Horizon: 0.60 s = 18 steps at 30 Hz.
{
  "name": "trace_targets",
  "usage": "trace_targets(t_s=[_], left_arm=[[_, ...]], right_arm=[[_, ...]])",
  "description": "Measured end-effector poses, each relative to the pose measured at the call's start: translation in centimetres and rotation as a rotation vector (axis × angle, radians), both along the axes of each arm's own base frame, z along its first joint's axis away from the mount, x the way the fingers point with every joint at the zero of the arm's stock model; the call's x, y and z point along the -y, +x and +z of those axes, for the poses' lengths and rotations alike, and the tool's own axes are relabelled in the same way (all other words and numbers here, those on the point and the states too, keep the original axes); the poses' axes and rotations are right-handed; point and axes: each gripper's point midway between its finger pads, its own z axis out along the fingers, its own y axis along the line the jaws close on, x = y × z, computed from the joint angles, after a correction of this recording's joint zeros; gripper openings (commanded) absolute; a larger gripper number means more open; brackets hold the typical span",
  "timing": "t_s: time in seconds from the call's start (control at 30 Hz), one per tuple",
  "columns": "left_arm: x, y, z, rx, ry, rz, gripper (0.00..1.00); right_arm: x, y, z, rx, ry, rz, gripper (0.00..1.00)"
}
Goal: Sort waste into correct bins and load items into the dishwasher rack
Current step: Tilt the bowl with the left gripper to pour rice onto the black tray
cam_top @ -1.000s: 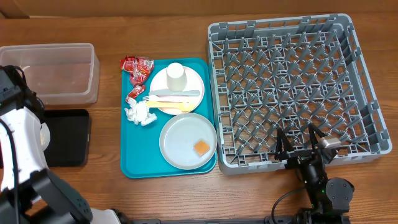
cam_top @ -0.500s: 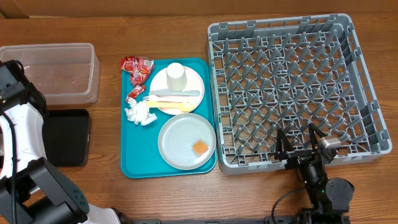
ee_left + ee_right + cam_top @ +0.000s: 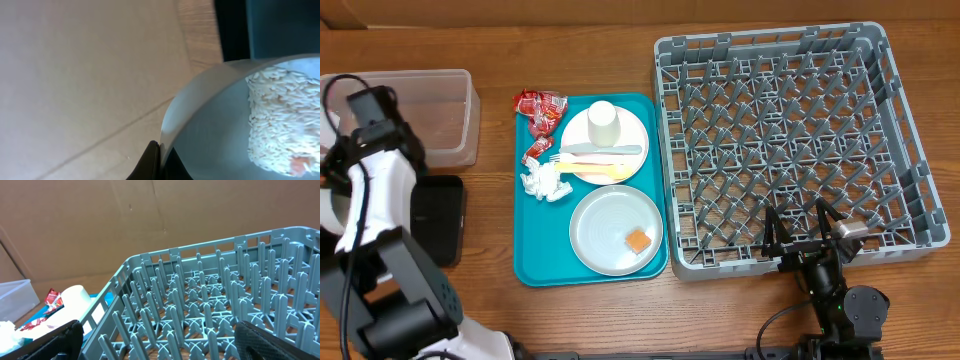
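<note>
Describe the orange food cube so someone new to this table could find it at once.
Left of the big grey rack lies the teal tray. At its end nearest the robot is a round grey plate, with the orange food cube toward its right edge. It is the only thing on that plate, small and square.

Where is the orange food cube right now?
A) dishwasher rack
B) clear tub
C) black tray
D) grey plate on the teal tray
D: the orange cube lies on the grey plate, toward its lower right, on the teal tray.
</note>
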Motion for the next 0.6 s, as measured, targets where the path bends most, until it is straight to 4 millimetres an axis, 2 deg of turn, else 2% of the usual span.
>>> trace_targets(t_s=[0.17, 0.6], left_arm=[[-0.1, 0.1, -1.1, -0.055, 0.003, 0.001, 0.04], [-0.7, 0.4, 0.2, -0.047, 0.071, 0.018, 0.04]], right_arm=[[0.0, 0.0, 0.0, 0.0, 0.0, 0.0, 1.0], [0.0, 0.0, 0.0, 0.0, 0.0, 0.0, 1.0]])
